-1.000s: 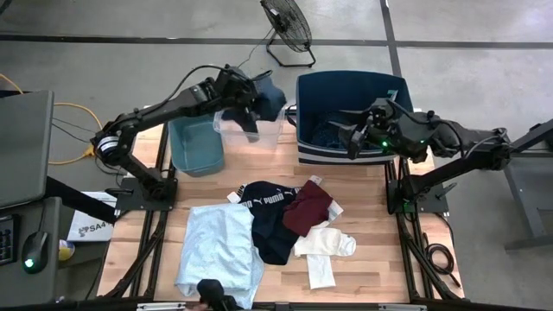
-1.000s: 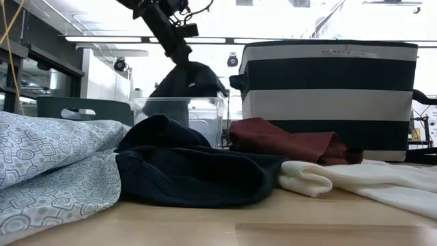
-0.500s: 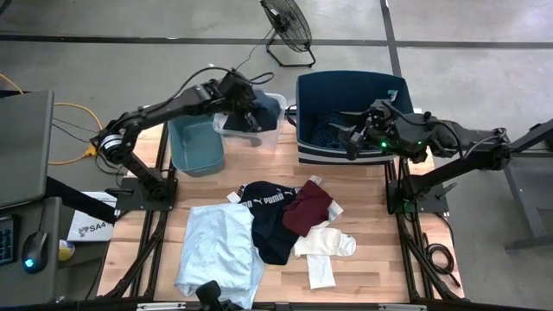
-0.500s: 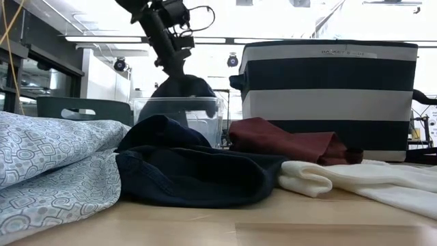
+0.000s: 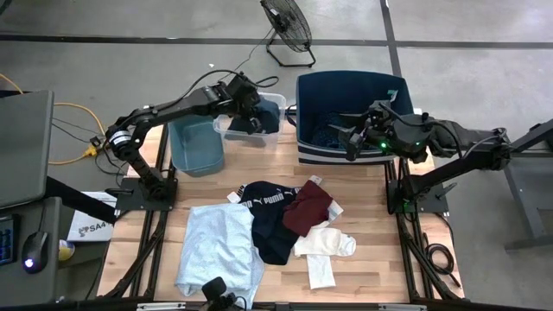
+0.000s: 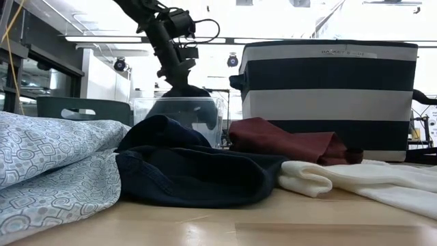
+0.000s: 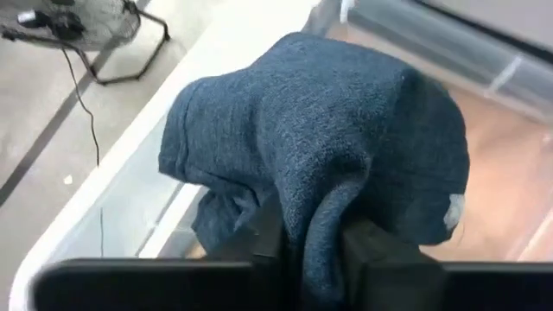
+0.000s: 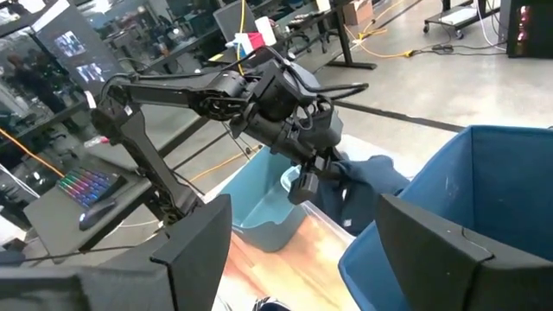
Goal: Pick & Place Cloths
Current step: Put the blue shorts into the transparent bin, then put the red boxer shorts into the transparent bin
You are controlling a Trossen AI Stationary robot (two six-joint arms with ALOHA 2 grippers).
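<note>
Left gripper [image 5: 251,117] is just above the clear bin [image 5: 226,134] at the table's back edge, fingers close together with a fold of the navy cloth [image 7: 328,147] pinched between them. That cloth is bunched into a rounded lump inside the bin, no clear long axis, draped over the fingers. Right gripper [image 5: 350,138] hangs over the navy striped bin [image 5: 346,154], jaws spread wide, nothing in them. Rest of the cloths are on the wood table [image 5: 380,259]: pale-blue one [image 5: 216,250] front left, long axis running front to back; black PUMA one [image 5: 268,220] in the middle, lettering toward the back; maroon [image 5: 309,207] just right of it, overlapping its edge; white pieces [image 5: 324,250] front right, one strip pointing to the front edge. Teal bin [image 5: 194,142] sits left of the clear one. Grey concrete floor all round, a floor fan [image 5: 287,26] behind the table, desk with mouse at far left.
</note>
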